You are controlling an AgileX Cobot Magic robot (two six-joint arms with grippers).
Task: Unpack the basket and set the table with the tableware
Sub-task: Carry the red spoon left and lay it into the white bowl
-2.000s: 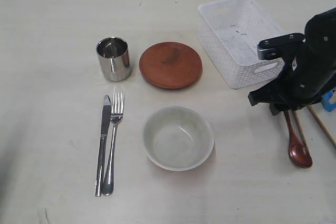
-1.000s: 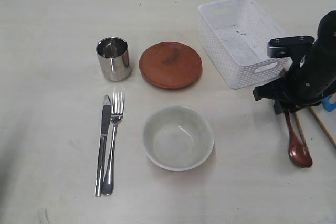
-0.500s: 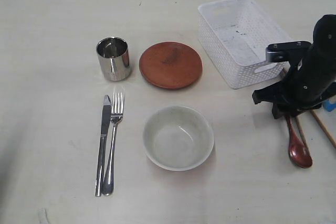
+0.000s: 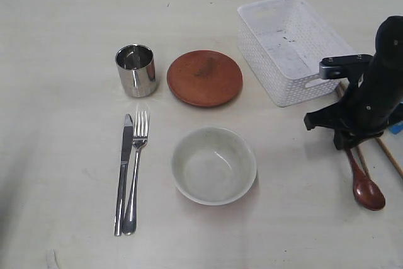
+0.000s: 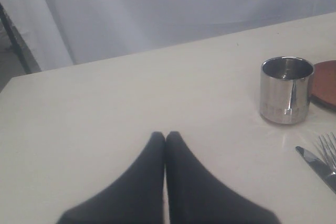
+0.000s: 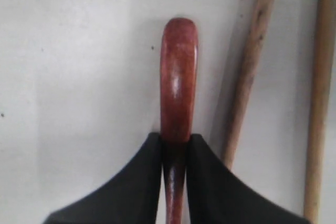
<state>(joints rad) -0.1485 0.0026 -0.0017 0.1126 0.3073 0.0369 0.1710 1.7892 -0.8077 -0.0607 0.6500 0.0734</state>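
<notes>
My right gripper (image 4: 350, 143) (image 6: 176, 138) is shut on the handle of the dark red wooden spoon (image 4: 369, 193) (image 6: 178, 77), low over the table (image 4: 63, 29), right of the bowl. Two brown chopsticks (image 4: 392, 159) (image 6: 252, 66) lie just beside the spoon. The white basket (image 4: 272, 67) stands empty behind the gripper. The steel cup (image 4: 135, 70) (image 5: 286, 90), reddish-brown plate (image 4: 204, 78), grey-green bowl (image 4: 214, 165), knife (image 4: 123, 174) and fork (image 4: 136, 174) are laid out on the table. My left gripper (image 5: 165, 136) is shut and empty, above the bare table, left of the cup.
A bit of a blue object (image 4: 397, 127) shows at the right edge behind my right arm. The table's right edge is close to the chopsticks. Bare tabletop lies left of the cup and in front of the bowl.
My right gripper has closed on the spoon's handle. The spoon has slid a little to the right and toward the near edge. The rest has not moved.
</notes>
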